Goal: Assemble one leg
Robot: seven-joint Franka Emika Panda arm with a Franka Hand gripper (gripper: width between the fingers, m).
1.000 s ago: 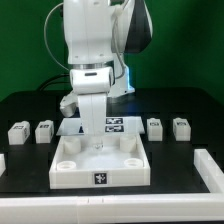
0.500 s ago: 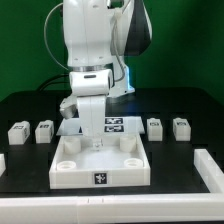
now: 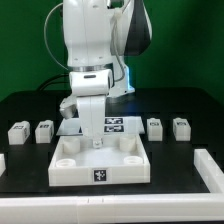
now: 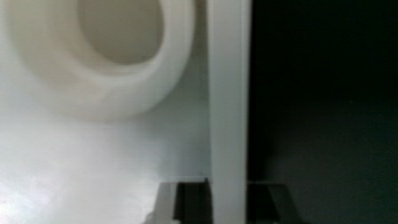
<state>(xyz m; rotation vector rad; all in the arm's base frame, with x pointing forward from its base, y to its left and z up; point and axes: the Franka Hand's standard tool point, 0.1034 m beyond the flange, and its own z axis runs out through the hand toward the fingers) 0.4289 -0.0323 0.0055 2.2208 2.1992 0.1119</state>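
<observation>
Four small white legs with marker tags lie on the black table in the exterior view: two at the left (image 3: pixel 18 131) (image 3: pixel 44 130) and two at the right (image 3: pixel 154 126) (image 3: pixel 180 126). None is held. The large white tray-like piece (image 3: pixel 75 178) with round corner sockets lies in the middle. My gripper (image 3: pixel 96 142) stands down at its far wall. In the wrist view the wall (image 4: pixel 228 90) runs between my two dark fingers (image 4: pixel 192 200), which touch it on both sides; the gripper (image 4: pixel 231 186) is shut on it. A round socket (image 4: pixel 89 40) shows beside the wall.
The marker board (image 3: pixel 114 125) lies just behind the tray piece, partly hidden by the arm. A white bar (image 3: pixel 211 170) lies at the exterior view's right front, and another white piece (image 3: pixel 2 161) at the left edge.
</observation>
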